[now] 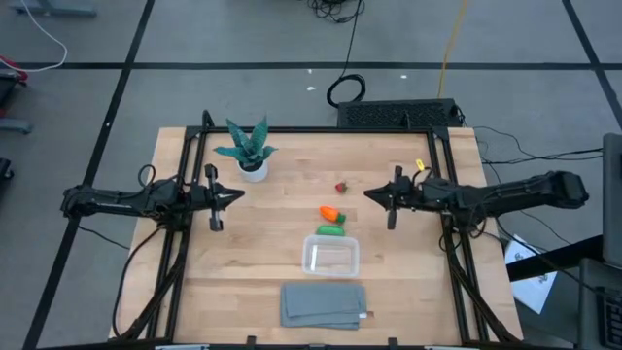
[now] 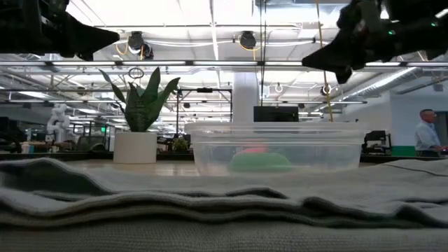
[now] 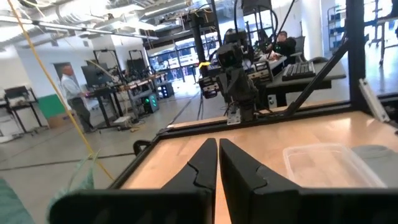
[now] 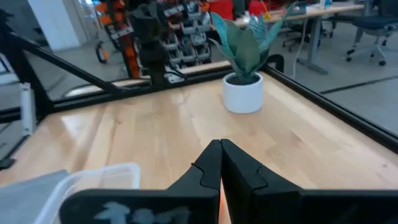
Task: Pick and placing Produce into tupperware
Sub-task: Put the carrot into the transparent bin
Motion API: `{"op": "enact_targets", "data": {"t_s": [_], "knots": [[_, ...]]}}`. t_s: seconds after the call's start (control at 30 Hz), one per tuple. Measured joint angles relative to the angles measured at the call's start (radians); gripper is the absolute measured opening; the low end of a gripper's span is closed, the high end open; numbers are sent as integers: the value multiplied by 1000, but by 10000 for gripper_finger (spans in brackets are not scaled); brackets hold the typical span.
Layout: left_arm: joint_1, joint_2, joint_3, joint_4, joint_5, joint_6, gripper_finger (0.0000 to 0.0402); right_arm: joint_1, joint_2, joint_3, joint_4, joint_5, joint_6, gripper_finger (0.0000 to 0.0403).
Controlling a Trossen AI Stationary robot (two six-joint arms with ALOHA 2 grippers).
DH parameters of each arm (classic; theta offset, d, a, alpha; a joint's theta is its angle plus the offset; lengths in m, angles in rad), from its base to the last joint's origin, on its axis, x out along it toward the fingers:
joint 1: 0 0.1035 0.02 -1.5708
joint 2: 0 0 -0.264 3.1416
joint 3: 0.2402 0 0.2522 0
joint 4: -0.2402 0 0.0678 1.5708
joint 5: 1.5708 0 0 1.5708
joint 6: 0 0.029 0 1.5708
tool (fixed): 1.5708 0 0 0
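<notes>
A small red berry (image 1: pixel 341 187), an orange carrot (image 1: pixel 331 213) and a green pod (image 1: pixel 330 230) lie in a line on the table's middle. The clear tupperware (image 1: pixel 330 257) stands just near of the pod, with nothing in it; in the low view the tupperware (image 2: pixel 276 148) shows the pod (image 2: pixel 261 162) through its wall. My left gripper (image 1: pixel 240 195) hovers at the table's left, shut, pointing right. My right gripper (image 1: pixel 368 193) hovers right of the berry, shut, pointing left. Both grippers are above the table, as the low view shows.
A teal-leaved plant in a white pot (image 1: pixel 252 154) stands at the far left, close to my left gripper. A flat grey folded cloth (image 1: pixel 324 304) lies at the near edge, below the tupperware. Bare wood lies between the grippers and on both sides of the tub.
</notes>
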State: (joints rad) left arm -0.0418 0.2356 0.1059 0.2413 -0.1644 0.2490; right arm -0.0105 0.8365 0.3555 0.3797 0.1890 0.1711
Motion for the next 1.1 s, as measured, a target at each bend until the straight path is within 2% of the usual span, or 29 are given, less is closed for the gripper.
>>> {"op": "enact_targets", "data": {"t_s": [0.27,0.5,0.67,0.87,1.1], "knots": [[0,0,0,1,-2,-15,2,-67,164,129,-18,-14,7,0],[0,0,0,2,-3,-17,20,-136,317,249,-33,-165,44,0],[0,0,0,0,-3,-18,11,-153,410,343,-48,-198,53,0],[0,0,0,0,-3,-34,6,-166,497,484,-236,-270,46,0],[0,0,0,-4,-3,-45,25,-166,600,729,-663,-278,-20,0]]}}
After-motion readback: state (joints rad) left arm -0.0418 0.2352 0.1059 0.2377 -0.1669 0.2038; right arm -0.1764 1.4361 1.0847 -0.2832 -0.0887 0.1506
